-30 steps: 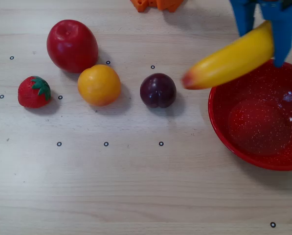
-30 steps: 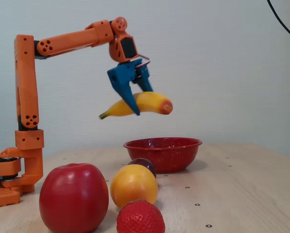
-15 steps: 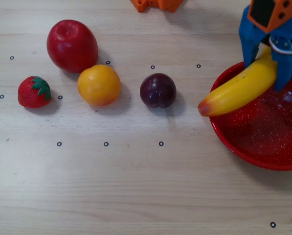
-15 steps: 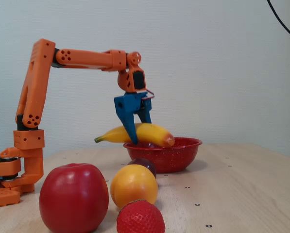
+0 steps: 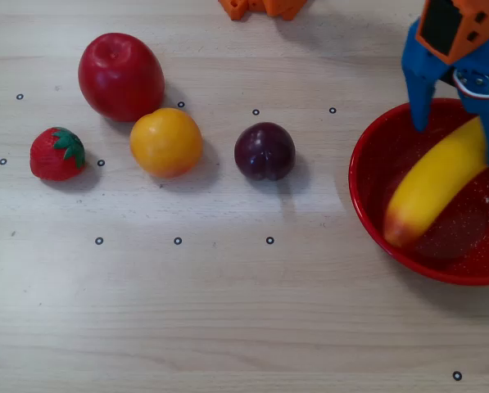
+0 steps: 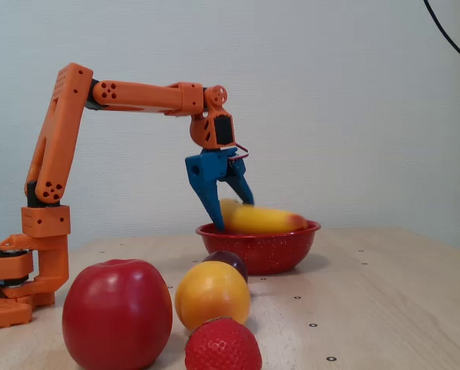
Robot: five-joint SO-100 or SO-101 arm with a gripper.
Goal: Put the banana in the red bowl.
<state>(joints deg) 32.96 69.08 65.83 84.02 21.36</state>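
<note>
The yellow banana [image 5: 432,192] lies slanted inside the red bowl [image 5: 373,160] at the right of the overhead view, its reddish end near the bowl's front-left rim. It looks blurred. My blue gripper [image 5: 459,139] hangs over the bowl's back part, open, its fingers spread on either side of the banana's upper end and not clamping it. From the side, in the fixed view, the banana [image 6: 264,221] rests across the red bowl [image 6: 264,253], showing above the rim, with the open gripper [image 6: 233,216] just left of it.
Left of the bowl, a row of fruit sits on the wooden table: a dark plum [image 5: 264,151], an orange fruit [image 5: 165,142], a red apple [image 5: 119,75] and a strawberry [image 5: 56,153]. The orange arm base [image 6: 14,285] stands at the far left of the fixed view.
The gripper came down over the bowl and opened. The banana left its grasp and dropped into the bowl, swinging so that its reddish end sits inside the rim.
</note>
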